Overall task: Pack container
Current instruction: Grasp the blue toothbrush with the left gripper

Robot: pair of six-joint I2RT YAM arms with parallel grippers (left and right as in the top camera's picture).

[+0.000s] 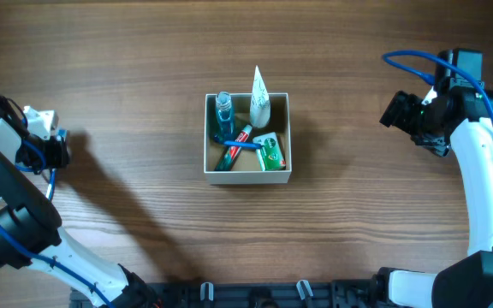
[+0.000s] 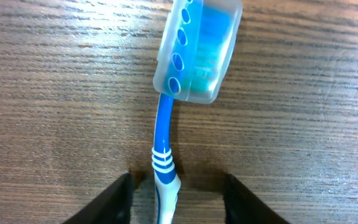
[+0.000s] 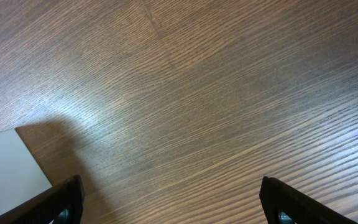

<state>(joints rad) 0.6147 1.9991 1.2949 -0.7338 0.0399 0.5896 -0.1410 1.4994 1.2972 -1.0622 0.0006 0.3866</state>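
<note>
The container (image 1: 246,178) sits at the centre of the table (image 1: 127,68), toiletries (image 1: 268,152) inside. At its 9 o'clock, the left gripper (image 2: 178,186) straddles a capped toothbrush (image 2: 164,143), jaws spread and clear of it. At 3 o'clock, the right gripper (image 3: 171,186) is spread wide.

Left arm (image 1: 7,197) bent, left gripper (image 2: 178,202) jaws apart; right arm (image 1: 486,188) extended, right gripper (image 3: 173,208) spread wide.
</note>
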